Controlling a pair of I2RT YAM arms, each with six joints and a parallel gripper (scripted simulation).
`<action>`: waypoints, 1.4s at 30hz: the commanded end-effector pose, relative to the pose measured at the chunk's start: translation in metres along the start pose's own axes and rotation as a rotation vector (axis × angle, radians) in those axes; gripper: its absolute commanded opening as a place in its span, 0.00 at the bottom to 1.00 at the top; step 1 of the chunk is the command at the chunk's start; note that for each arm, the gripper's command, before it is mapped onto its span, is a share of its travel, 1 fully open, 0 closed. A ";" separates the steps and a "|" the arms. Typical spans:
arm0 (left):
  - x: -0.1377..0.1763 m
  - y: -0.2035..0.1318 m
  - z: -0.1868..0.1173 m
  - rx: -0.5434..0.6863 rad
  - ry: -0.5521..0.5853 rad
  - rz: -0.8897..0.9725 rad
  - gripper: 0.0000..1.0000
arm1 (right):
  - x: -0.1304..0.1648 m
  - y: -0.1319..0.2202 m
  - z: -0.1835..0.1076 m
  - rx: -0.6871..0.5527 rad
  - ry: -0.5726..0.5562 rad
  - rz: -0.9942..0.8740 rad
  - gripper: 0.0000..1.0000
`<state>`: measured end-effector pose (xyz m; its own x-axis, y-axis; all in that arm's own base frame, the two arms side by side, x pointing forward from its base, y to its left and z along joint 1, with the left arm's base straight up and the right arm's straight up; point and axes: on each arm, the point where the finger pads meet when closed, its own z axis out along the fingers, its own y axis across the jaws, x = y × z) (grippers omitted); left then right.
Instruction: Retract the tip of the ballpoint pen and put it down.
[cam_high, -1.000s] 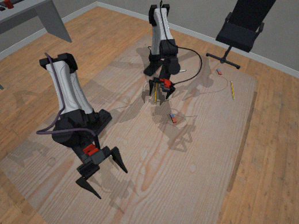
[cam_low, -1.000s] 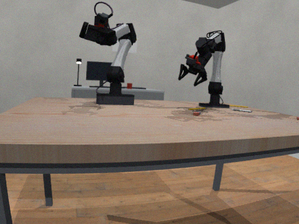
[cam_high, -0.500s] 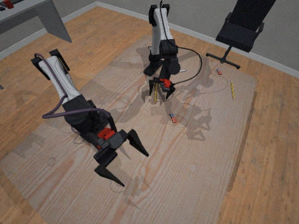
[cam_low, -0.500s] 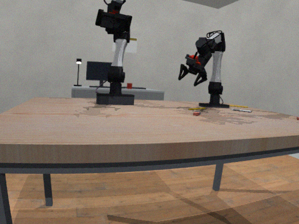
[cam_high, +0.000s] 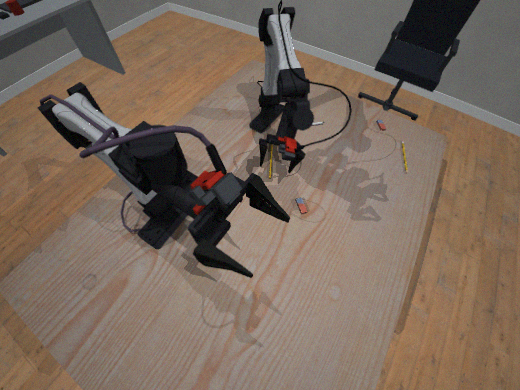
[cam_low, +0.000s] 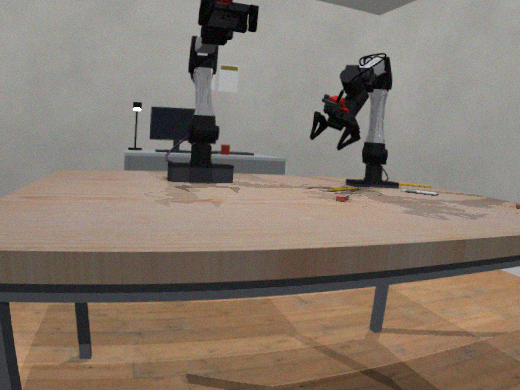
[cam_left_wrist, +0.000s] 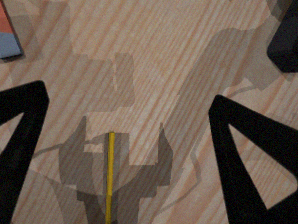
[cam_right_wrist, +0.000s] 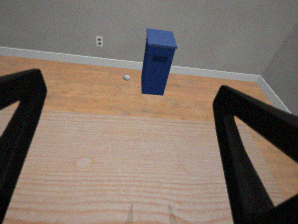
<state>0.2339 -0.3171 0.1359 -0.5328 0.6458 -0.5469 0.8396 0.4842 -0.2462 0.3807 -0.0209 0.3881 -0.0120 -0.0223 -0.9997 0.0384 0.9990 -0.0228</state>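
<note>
White arm links, black joints, red wrist parts, purple cable (cam_high: 160, 129)

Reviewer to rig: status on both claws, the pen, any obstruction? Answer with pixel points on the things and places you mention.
Left claw (cam_high: 277, 168) (cam_low: 326, 143) (cam_left_wrist: 130, 91) and right claw (cam_high: 270, 248) (cam_low: 237, 27) (cam_right_wrist: 134, 87) open, empty. White pen (cam_high: 318, 123) (cam_low: 421, 192) on table, ungrasped. Yellow pencil (cam_high: 270, 165) (cam_low: 343, 189) (cam_left_wrist: 109, 175) below left claw.
</note>
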 end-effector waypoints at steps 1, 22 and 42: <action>-0.005 -0.001 -0.003 0.000 -0.016 0.007 1.00 | -0.004 0.010 0.001 0.015 0.045 0.046 1.00; -0.005 -0.001 -0.003 0.000 -0.016 0.008 0.28 | -0.009 0.022 -0.005 -0.048 0.002 0.018 1.00; 0.057 0.099 -0.044 -0.225 0.046 -0.409 0.28 | -0.009 0.022 -0.005 -0.046 0.002 0.021 1.00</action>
<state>0.2809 -0.2267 0.1124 -0.7848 0.4538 -0.4221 0.5840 0.7695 -0.2585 0.3788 0.0004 0.4005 -0.0077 0.0029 -1.0000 -0.0001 1.0000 0.0029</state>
